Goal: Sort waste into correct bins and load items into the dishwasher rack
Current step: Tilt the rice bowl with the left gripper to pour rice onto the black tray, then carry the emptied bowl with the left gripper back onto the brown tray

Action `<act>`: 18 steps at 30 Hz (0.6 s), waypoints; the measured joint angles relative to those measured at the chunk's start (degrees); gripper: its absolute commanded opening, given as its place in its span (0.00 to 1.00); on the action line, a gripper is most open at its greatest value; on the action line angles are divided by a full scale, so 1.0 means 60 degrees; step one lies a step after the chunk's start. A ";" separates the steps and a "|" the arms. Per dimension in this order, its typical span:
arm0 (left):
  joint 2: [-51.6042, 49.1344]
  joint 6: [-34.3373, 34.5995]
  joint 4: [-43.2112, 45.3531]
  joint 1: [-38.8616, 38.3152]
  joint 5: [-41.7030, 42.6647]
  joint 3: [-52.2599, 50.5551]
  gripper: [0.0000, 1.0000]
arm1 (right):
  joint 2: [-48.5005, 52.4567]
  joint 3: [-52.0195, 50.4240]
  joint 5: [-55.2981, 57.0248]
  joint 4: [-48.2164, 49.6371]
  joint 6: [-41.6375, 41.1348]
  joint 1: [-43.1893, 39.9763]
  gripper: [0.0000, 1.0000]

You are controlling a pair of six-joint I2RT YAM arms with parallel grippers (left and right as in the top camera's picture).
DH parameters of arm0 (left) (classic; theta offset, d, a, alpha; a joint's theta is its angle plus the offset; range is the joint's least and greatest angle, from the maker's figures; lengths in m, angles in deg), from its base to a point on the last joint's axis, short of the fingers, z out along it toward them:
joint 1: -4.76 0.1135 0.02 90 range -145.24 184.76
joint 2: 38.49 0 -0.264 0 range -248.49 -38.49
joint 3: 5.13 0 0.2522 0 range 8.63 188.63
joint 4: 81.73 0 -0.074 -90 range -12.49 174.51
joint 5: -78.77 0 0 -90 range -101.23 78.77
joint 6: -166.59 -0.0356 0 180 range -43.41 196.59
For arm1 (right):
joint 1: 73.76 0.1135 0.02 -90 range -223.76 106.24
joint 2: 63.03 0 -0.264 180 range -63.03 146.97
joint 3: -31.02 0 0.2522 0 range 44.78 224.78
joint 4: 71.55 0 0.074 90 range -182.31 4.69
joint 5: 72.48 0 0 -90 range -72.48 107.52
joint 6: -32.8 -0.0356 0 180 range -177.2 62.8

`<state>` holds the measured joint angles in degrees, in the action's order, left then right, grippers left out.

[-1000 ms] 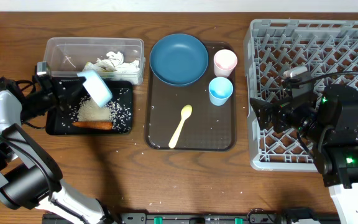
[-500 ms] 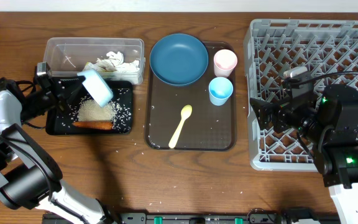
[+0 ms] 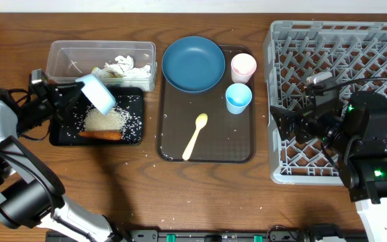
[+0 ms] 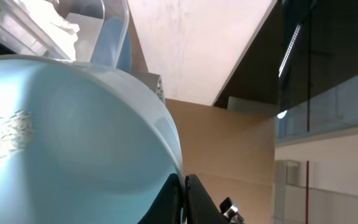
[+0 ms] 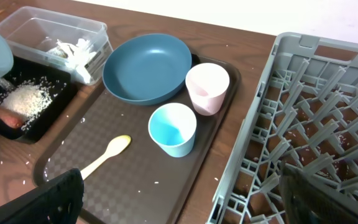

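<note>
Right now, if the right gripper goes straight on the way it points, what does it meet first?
Probably the light blue cup on the brown tray. The open right gripper aims at it past the rack edge. Depth is unclear; it may hit bare tray first.

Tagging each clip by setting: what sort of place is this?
Probably a staged dish-clearing test bench rather than a real kitchen: a grey dishwasher rack sits directly on a wooden table, next to a brown serving tray.
</note>
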<state>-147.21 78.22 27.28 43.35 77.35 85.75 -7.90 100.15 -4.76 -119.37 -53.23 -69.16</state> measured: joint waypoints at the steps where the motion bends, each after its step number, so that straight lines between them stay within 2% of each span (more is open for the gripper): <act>1: 0.0000 0.0015 -0.0076 0.0011 0.0000 0.0000 0.06 | 0.0000 0.0000 0.0000 0.0000 0.0000 0.0000 0.98; 8: 0.0000 -0.0007 0.0277 -0.0018 -0.0029 -0.0007 0.06 | 0.0000 0.0000 0.0000 0.0007 0.0000 0.0000 0.99; 12: 0.0000 -0.0153 -0.0703 -0.0040 -0.0007 -0.0022 0.06 | 0.0000 0.0000 0.0000 0.0004 0.0000 0.0000 0.99; 18: 0.0000 -0.0372 -0.0608 -0.0073 -0.0229 -0.0029 0.06 | 0.0000 0.0000 0.0000 0.0117 -0.0004 0.0000 0.99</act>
<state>-147.21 75.99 23.63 42.91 75.97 85.58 -7.90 100.15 -4.76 -118.67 -53.25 -69.16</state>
